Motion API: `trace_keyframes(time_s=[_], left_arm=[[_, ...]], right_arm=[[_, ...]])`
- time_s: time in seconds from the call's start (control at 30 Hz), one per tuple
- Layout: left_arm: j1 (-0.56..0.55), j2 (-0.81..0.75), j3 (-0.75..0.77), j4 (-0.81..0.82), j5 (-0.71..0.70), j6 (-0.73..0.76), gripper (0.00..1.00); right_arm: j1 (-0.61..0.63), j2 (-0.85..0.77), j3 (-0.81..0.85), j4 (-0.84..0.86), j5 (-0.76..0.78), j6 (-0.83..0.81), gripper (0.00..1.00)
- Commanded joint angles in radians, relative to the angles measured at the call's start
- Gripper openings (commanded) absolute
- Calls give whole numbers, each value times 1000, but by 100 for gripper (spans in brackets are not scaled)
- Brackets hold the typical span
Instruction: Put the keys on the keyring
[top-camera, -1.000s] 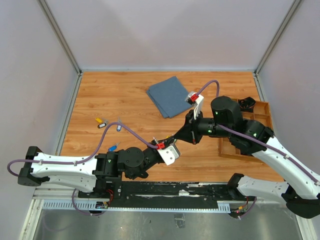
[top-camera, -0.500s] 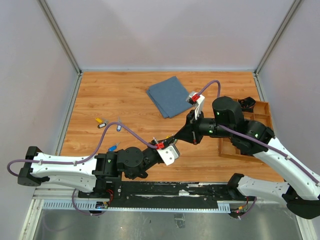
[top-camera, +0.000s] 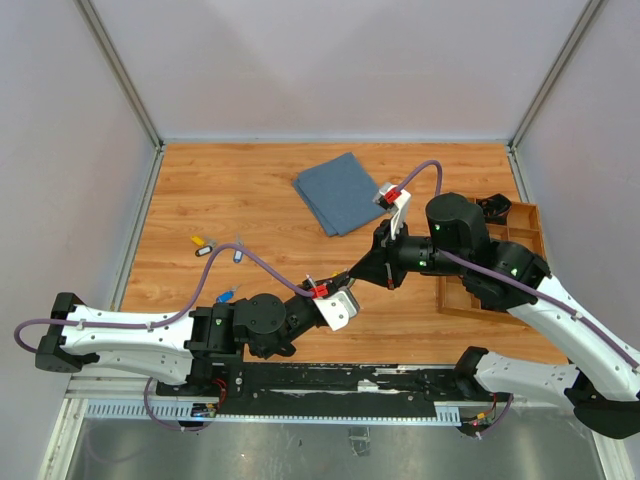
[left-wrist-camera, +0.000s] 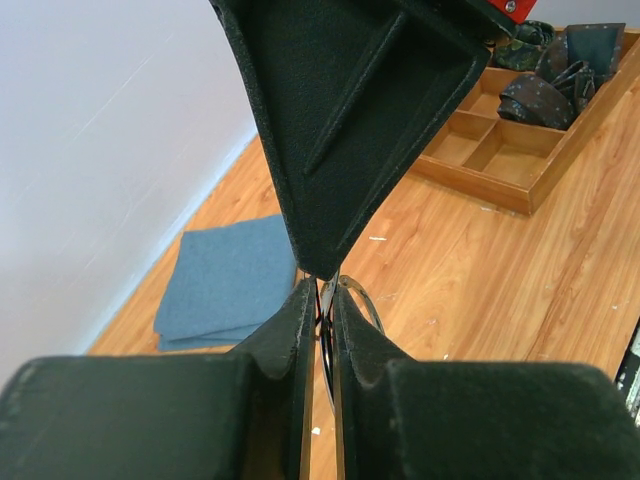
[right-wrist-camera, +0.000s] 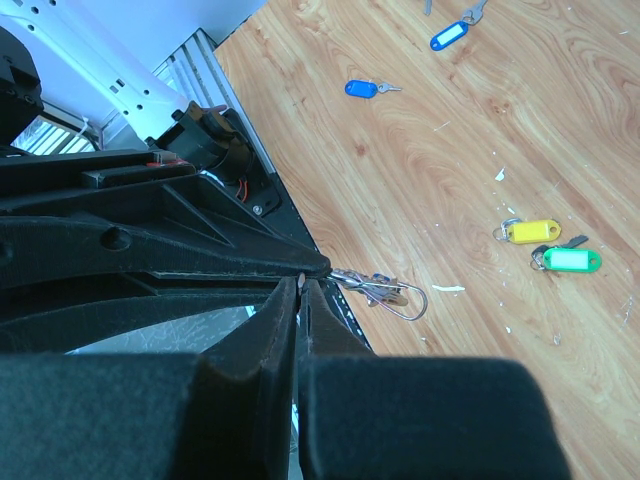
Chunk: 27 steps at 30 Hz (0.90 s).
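Note:
My left gripper is shut on the keyring, a thin silver wire loop that sticks out past its tips. My right gripper is shut and meets the left one tip to tip high above the table. A thin silvery sliver shows between its fingertips; what it is I cannot tell. In the left wrist view a right finger comes down onto the ring. Loose keys lie on the table to the left: yellow tag, green tag, blue tags.
A folded blue cloth lies at the back centre. A wooden compartment tray stands at the right, dark items in its far cells. Grey walls close in the table on three sides.
The right arm's body has shifted slightly rightwards. Both grippers stay tip to tip at the same spot, and the keys on the table have not moved.

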Motion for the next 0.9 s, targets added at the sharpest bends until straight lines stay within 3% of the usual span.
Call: trace_keyframes(time_s=[0.0,0.87], left_arm=[[3,-9,19,19,-13,7,12],[3,-11,16,18,-18,6,17]], right_arm=[[15,-22,12,21,19,3,1],[15,-30,8,22,21,8,1]])
